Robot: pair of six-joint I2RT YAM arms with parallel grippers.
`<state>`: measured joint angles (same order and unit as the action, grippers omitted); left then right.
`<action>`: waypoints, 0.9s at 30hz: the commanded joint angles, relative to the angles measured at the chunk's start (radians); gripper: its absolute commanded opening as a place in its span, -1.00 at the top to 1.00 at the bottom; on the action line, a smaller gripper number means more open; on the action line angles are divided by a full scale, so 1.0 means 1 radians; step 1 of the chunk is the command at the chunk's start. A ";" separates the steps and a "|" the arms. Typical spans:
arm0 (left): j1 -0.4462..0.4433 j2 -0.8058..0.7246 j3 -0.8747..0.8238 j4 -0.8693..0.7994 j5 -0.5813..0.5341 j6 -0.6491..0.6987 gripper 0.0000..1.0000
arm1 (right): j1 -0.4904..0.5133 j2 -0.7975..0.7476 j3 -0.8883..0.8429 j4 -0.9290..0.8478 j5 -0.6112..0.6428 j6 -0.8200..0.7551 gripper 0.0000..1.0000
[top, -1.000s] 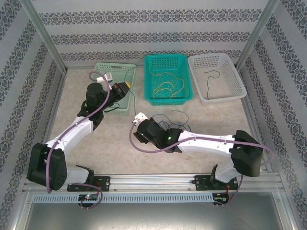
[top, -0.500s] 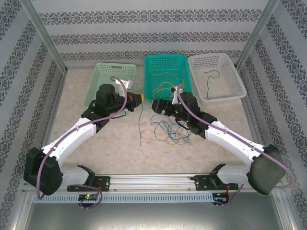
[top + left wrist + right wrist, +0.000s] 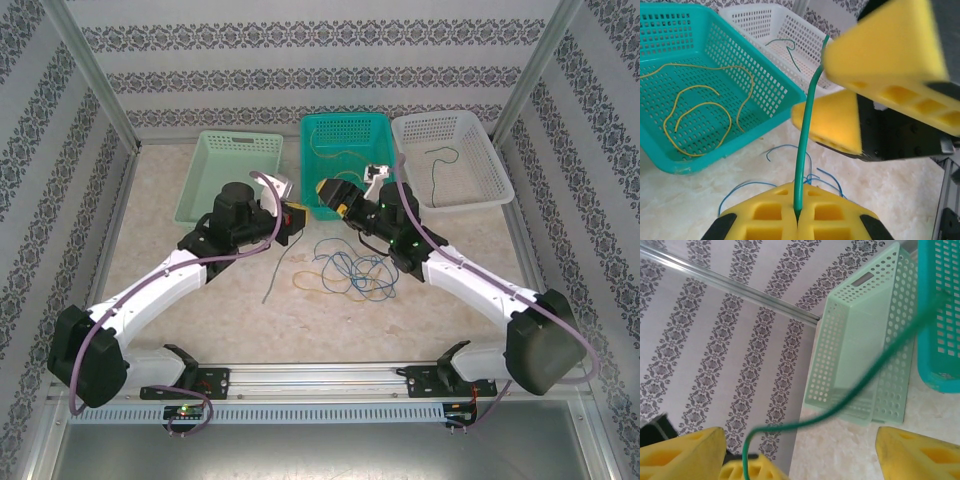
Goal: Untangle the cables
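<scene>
Mid-handover above the table centre, by the look of it. Pinched fully shut in the left gripper [image 3: 799,219]: a thin dark green cable [image 3: 805,140], rising straight from between the yellow foam pads [image 3: 835,225] in the left wrist view and, in the top view, trailing from that grip toward 7 o'clock, down to the beige tabletop [image 3: 300,330]. Just at 3 o'clock of it, the right gripper [image 3: 336,197], spread wide and gripping nothing, with the green cable passing through its gap without clearly touching either finger. At 6 o'clock of the teal plastic mesh basket [image 3: 308,170], a loose tangle of thin blue cables [image 3: 350,268] on the table, apart from the green one as far as can be told. Inside the teal basket, thin yellow cables [image 3: 715,67]; in the white mesh basket [image 3: 500,170] at 3 o'clock of it, one more dark green strand [image 3: 437,165]. To do this well: centre the cable in the right gap first, to avoid a slip off a pad edge, likely with so thin a wire. Close squarely, near the left pads, leaving little slack to sag. Hold the left pinch firm until then and release only after. Then lift slowly toward 3 o'clock and the white basket, probably its home, watching for the trailing end snagging the blue loops.
</scene>
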<state>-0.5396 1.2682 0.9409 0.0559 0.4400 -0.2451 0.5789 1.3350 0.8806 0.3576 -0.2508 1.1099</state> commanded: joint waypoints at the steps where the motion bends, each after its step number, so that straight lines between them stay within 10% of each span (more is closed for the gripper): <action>1: -0.029 0.010 0.044 -0.040 -0.022 0.067 0.95 | 0.012 0.022 0.053 0.031 0.060 0.024 -0.49; 6: -0.067 0.046 0.069 -0.139 -0.032 0.143 0.96 | 0.029 0.053 0.144 -0.078 0.093 -0.050 -0.17; 15: -0.093 0.104 0.126 -0.298 -0.055 0.222 0.97 | 0.035 0.088 0.359 -0.502 0.139 -0.327 1.00; 27: -0.091 0.243 0.275 -0.415 -0.019 0.170 0.98 | 0.157 0.179 0.573 -0.937 0.428 -0.622 1.00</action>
<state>-0.6216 1.4811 1.1728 -0.3103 0.4080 -0.0589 0.6941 1.4887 1.4059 -0.4446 0.1024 0.5854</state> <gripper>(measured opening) 0.046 0.071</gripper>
